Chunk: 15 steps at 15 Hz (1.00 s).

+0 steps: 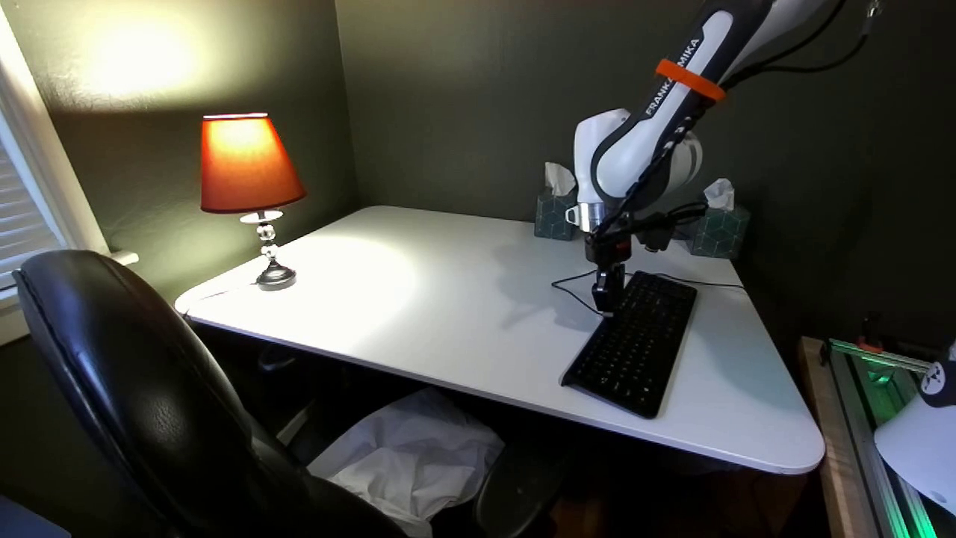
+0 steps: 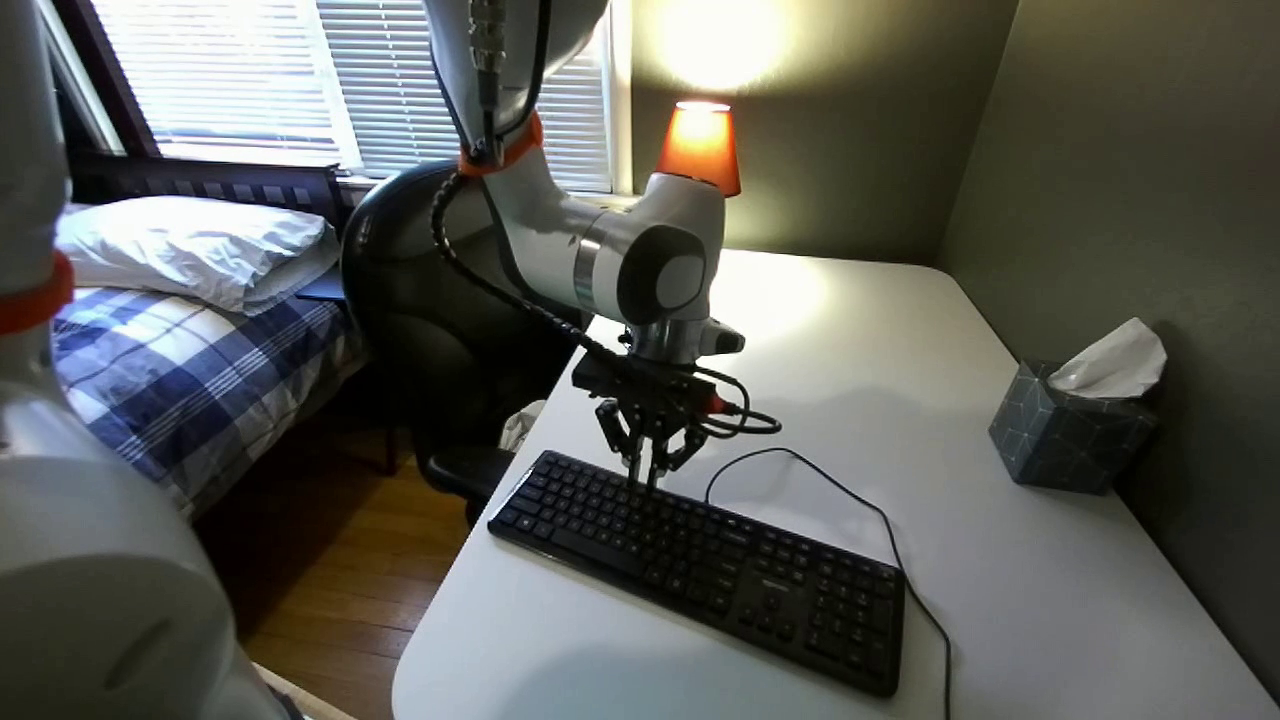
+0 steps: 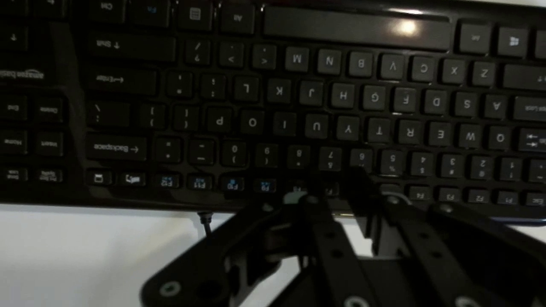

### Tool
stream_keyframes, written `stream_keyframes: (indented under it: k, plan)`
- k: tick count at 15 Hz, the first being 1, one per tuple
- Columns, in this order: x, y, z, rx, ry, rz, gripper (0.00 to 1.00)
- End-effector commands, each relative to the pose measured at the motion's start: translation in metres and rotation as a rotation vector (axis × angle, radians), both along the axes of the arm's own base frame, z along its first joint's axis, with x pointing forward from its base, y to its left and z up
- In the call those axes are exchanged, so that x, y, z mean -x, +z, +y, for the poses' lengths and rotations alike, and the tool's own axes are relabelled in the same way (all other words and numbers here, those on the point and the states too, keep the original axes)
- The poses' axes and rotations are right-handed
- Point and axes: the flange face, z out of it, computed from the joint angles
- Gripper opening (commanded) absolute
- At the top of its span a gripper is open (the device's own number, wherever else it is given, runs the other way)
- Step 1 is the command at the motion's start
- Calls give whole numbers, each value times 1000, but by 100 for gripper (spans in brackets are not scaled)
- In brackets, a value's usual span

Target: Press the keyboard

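The long black keyboard (image 1: 633, 355) lies flat on the white table, and it also shows in an exterior view (image 2: 700, 570) with its thin dark cable (image 2: 862, 500). My gripper (image 2: 643, 484) points down over the keyboard's back edge, left of its middle in that view. The two fingers are partly open, with a narrow gap and nothing between them. In the wrist view the keyboard (image 3: 294, 102) appears upside down. The gripper (image 3: 337, 181) is there over the function row, near the 6 and 7 keys. I cannot tell whether the fingertips touch the keys.
Tissue boxes (image 1: 554, 217) (image 1: 718, 230) stand at the back by the wall. A lit lamp with an orange shade (image 1: 250, 164) stands at the table's far end. A black office chair (image 1: 127, 388) is at the table's front edge (image 1: 448, 379).
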Motion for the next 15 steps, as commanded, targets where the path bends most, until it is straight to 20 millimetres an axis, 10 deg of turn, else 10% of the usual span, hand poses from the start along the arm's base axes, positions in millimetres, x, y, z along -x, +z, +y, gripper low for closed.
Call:
stream_keyframes:
  k: [1,7,15]
  plan:
    - [9,10,4,8,-13,-19,55]
    - [14,27,6,17,-29,-52,99]
    - [28,53,8,39,-59,-95,100]
